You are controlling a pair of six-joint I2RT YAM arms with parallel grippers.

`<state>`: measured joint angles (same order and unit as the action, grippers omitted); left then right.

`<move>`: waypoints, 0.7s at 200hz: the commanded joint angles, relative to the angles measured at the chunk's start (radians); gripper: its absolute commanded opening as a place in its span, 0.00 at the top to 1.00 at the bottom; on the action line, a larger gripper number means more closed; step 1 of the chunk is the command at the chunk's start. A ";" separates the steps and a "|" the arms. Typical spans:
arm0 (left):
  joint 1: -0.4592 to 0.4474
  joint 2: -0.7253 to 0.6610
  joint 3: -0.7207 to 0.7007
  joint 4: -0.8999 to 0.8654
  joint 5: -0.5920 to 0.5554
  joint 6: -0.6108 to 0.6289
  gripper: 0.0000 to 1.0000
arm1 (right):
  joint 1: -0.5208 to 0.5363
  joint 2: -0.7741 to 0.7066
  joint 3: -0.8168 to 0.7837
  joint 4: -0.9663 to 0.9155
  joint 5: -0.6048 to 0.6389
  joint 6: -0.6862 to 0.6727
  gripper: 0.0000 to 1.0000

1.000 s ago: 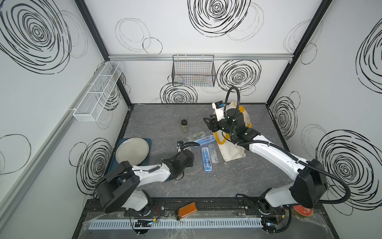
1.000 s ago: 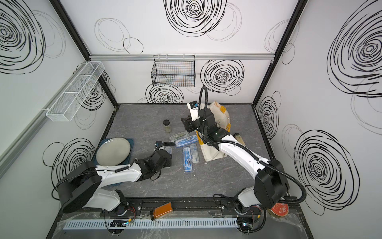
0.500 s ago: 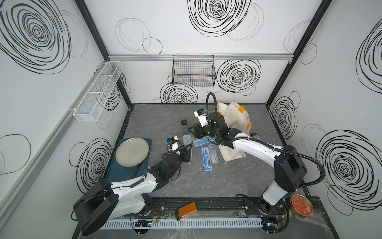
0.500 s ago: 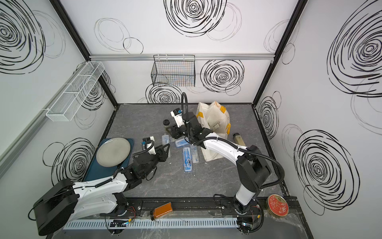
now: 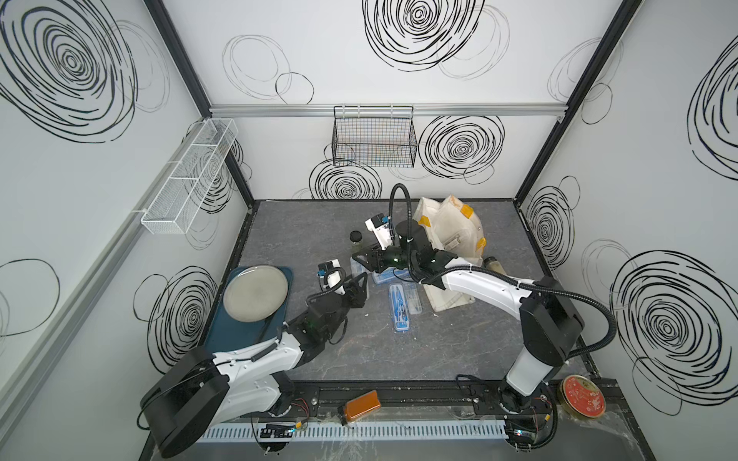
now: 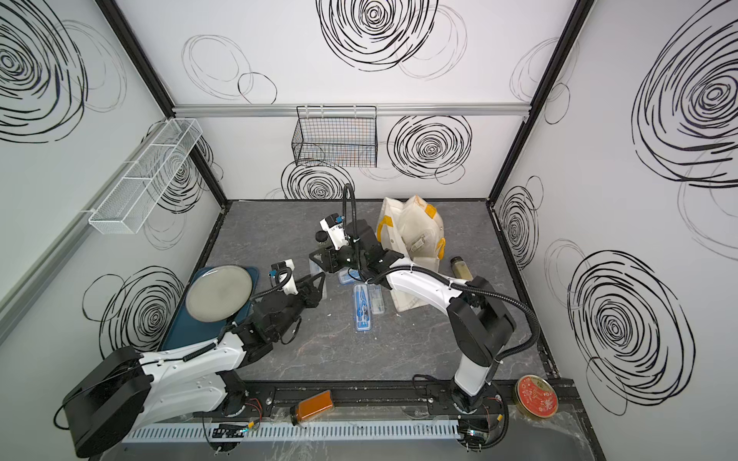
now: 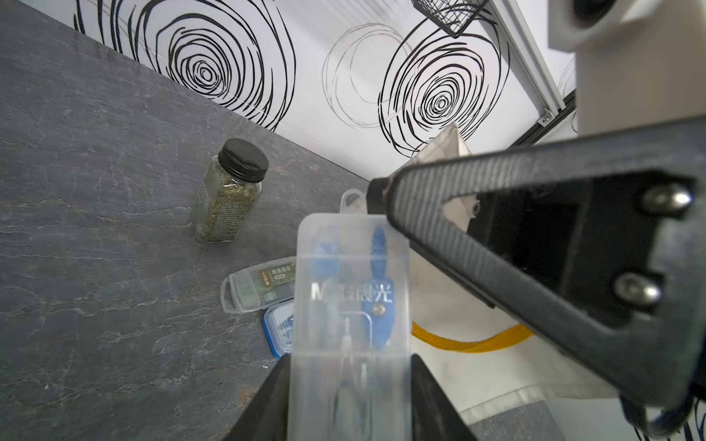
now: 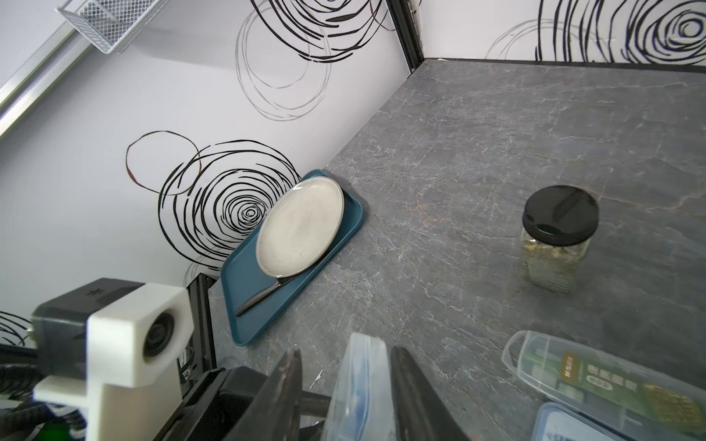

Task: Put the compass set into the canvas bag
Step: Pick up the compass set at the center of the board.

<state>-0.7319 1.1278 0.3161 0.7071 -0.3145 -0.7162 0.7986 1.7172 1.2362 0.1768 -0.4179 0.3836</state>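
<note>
The compass set is a clear plastic case with a blue compass inside. My left gripper is shut on one end of it and holds it above the floor left of centre. My right gripper stands open around the other end of the case. One finger lies against the case and the other stands a little off it. The canvas bag, cream with yellow-orange straps, lies slumped at the back right, behind the right arm in both top views.
A second compass case lies closed on the floor, with smaller plastic cases beside it. A herb jar stands behind them. A plate sits on a blue tray at the left. A bottle lies right of the bag.
My right arm has swung left from the bag to the case and its jaws have narrowed around it. My left arm has brought the case up and towards the right gripper.
</note>
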 commanded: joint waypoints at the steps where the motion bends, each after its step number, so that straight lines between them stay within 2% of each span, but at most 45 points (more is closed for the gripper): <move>1: 0.010 0.010 0.026 0.055 0.008 0.020 0.58 | 0.014 0.015 -0.005 0.044 -0.036 0.034 0.62; 90: 0.012 -0.020 0.024 0.048 -0.013 0.035 0.58 | 0.023 0.060 0.002 0.003 0.003 0.037 0.62; 130: 0.012 -0.017 0.026 0.040 -0.015 0.038 0.58 | 0.023 0.063 -0.001 0.026 -0.011 0.057 0.87; 140: 0.012 -0.012 0.028 0.038 -0.014 0.037 0.54 | 0.024 0.061 0.000 0.029 -0.012 0.058 0.91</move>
<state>-0.7254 1.1229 0.3164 0.6861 -0.3206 -0.6872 0.8181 1.7702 1.2362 0.1970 -0.4168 0.4328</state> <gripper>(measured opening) 0.456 0.186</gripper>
